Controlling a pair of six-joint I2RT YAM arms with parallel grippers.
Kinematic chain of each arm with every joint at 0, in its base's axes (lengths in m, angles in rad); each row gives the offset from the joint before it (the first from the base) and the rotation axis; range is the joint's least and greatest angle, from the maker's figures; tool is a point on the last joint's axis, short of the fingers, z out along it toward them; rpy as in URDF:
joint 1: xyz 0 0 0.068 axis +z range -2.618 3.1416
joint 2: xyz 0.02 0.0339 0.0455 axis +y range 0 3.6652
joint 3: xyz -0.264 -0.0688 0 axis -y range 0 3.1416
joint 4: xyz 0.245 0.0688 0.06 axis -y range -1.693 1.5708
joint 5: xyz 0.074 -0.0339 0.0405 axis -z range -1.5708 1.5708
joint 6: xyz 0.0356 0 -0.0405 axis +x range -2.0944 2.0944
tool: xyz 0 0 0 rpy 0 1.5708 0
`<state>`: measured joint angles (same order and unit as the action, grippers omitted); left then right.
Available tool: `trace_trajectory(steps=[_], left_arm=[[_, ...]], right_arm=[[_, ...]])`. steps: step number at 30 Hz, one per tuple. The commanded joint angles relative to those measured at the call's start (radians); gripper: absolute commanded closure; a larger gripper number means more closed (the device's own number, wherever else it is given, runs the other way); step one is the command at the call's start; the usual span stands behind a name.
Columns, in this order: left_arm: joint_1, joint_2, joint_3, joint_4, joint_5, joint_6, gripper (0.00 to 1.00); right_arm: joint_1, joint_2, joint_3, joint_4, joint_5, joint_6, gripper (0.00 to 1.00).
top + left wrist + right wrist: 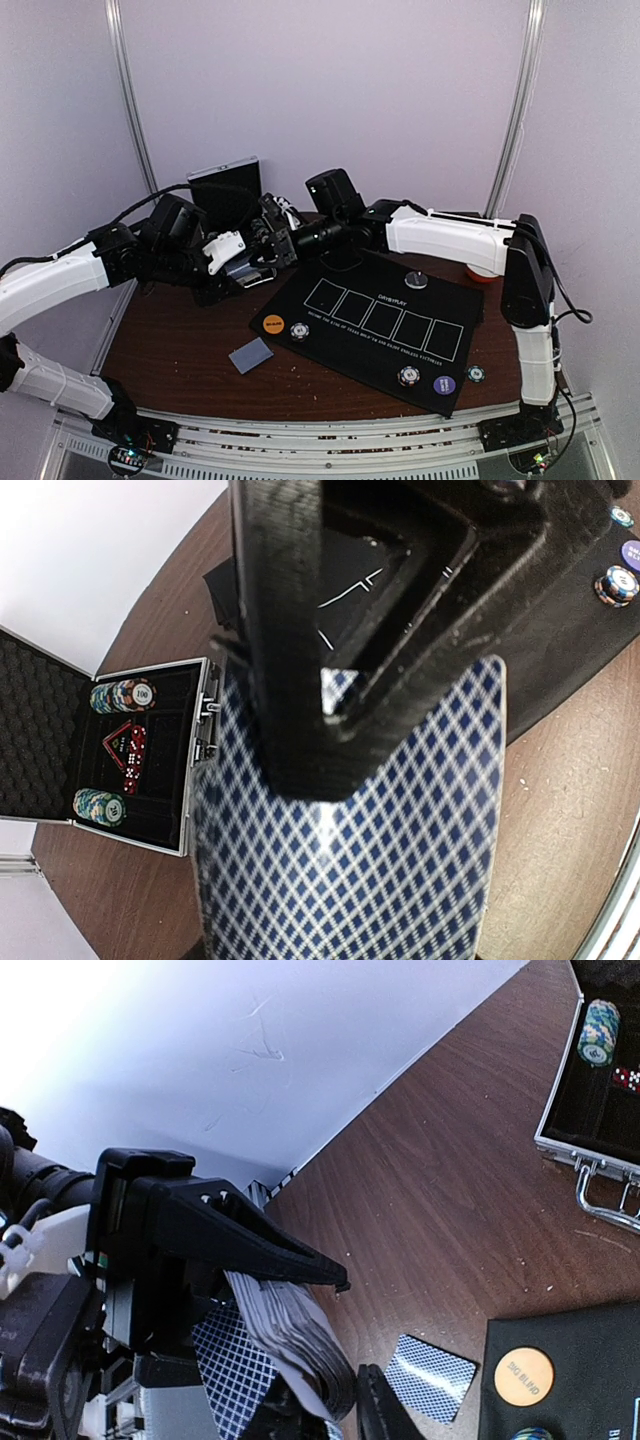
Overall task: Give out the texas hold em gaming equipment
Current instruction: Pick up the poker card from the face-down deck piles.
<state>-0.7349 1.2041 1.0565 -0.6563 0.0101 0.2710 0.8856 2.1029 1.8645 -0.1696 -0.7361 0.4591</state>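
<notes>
Deck of blue-diamond-backed playing cards (400,830) is clamped in left end effector (310,770), just before right end effector (278,240), closure unclear.

Bowed deck of blue-checked cards (350,860) pinched aloft; one card (251,355) face down on the surface (180,350). On the mat (450,302): orange button (273,324), purple button (444,384), dark silver button (416,280), two striped chips (299,331); a third chip (475,374) at its right edge
</notes>
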Motion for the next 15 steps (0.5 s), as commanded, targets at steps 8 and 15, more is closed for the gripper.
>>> trace_trajectory(steps=[8,15], left_arm=[[-0.004,-0.004,0.005,0.06,-0.002,0.004,0.58],[-0.003,-0.002,0.0,0.059,-0.004,0.002,0.58]], right_arm=[[-0.024,-0.062,0.025,-0.145,0.089,-0.065,0.99],[-0.043,-0.104,0.028,-0.2,0.113,-0.101,1.0]])
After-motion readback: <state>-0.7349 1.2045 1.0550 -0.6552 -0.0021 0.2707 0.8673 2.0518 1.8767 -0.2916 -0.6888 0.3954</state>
